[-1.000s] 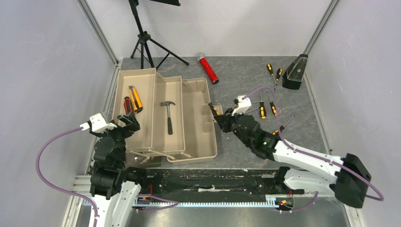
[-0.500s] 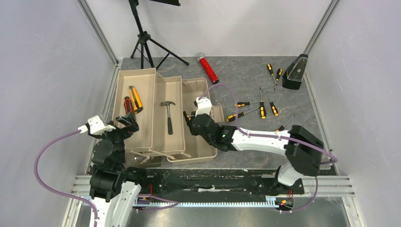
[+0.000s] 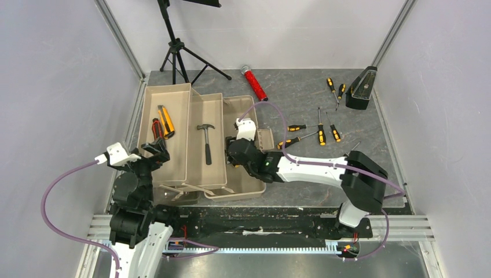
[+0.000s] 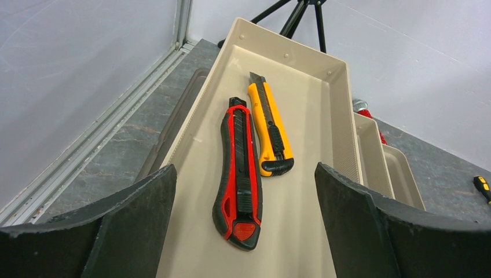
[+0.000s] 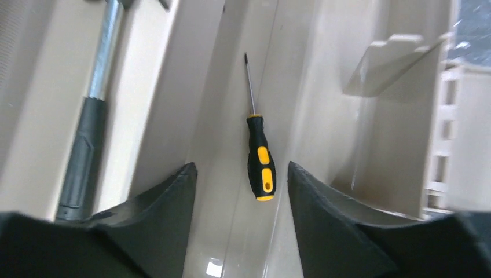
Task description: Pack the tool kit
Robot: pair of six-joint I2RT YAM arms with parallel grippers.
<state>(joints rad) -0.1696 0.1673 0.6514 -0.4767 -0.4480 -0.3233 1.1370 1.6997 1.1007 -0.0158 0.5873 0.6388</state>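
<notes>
1. Right gripper (image 5: 239, 174) hangs over the right-hand bay of the toolbox (image 3: 231, 110). Its jaws are part-way apart and hold nothing.
2. One screwdriver (image 5: 260, 168) lies flat on that bay's floor below the jaws. It is framed between the fingers but clear of both, with its handle toward the wrist and its tip pointing away, along the bay.
3. Left gripper (image 4: 244, 174) hovers over the left tray with jaws wide and empty. The red knife (image 4: 237, 156) and orange knife (image 4: 269, 127) lie side by side below it, lengthwise in the tray.
4. The hammer (image 3: 206, 142) lies in the middle tray, handle toward the arms.
5. The loose screwdrivers (image 3: 320, 134) are still unpacked on the table (image 3: 289, 87), all to the right of the box.
6. Key relation for the next pick:
   - The nearest two lie just beside the box's right wall, roughly crosswise, with their handles toward the box.
   - Two more lie further right, pointing front-to-back.
   - Another pair lies near the far edge.
7. The right arm is plainly nearer. The left arm would have to cross the whole box, so it's not a candidate.
8. My read is that the wrist needs to swing right and turn so the jaws span a handle across its long axis.
</notes>
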